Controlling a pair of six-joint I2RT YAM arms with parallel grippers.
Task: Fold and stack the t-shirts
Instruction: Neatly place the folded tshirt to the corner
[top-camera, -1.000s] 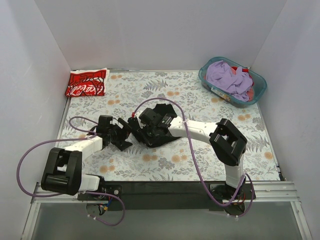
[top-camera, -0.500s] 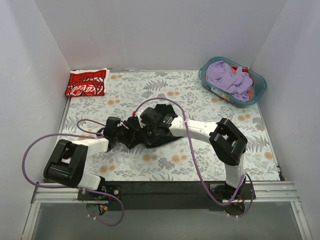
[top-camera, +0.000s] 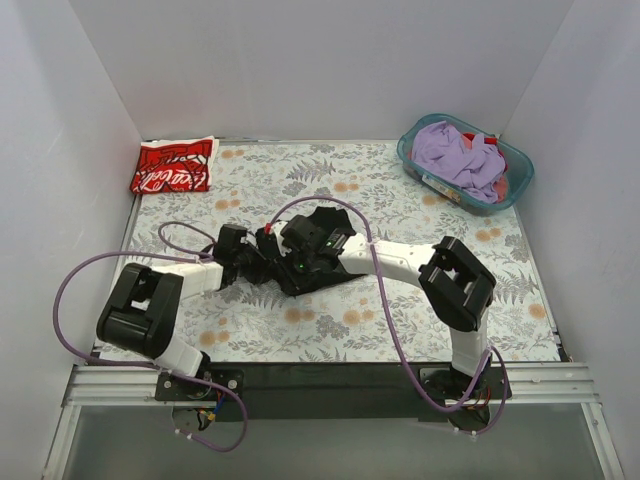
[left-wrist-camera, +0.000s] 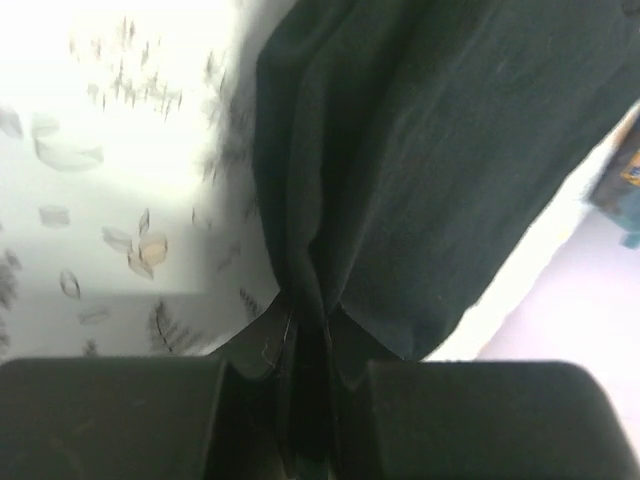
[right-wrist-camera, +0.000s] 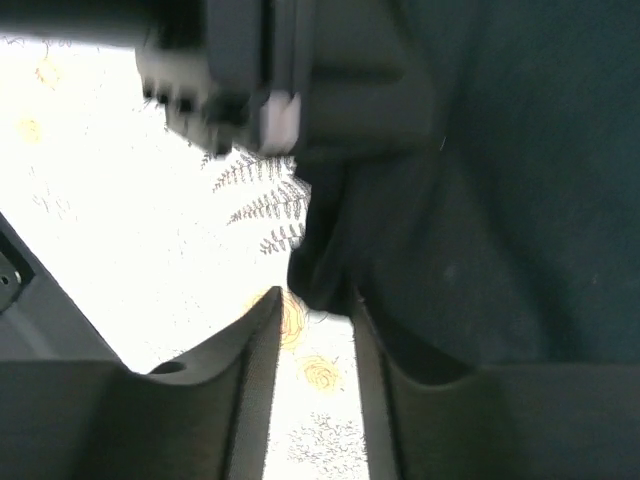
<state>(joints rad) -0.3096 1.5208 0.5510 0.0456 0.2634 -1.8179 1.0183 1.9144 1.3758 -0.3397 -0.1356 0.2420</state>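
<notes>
The plain black t-shirt (top-camera: 318, 278) of soft cloth is lying bunched in a dark heap in the middle of the frame in the top view, on the floral-patterned table (top-camera: 400, 330). The folded red t-shirt (top-camera: 174, 166) with white lettering is sitting well apart from it in the upper left corner.

A second ago the left gripper (top-camera: 266, 262) was hanging left of the heap, clear of the cloth. Now its arm is reaching further right, and the gripper is sitting at the heap's left edge. The right arm is staying almost where it was.

In the left wrist view, the left gripper (left-wrist-camera: 300, 400) is pinching a pleated fold of the black t-shirt (left-wrist-camera: 430, 150), with cloth filling the narrow gap between its fingers. The right gripper (right-wrist-camera: 312, 340) is standing slightly parted, the table showing between its fingers and a lobe of the black t-shirt (right-wrist-camera: 500, 180) dipping just to its tips.

A teal plastic basket (top-camera: 412, 160) of purple clothes (top-camera: 450, 155) is resting at the upper right.
</notes>
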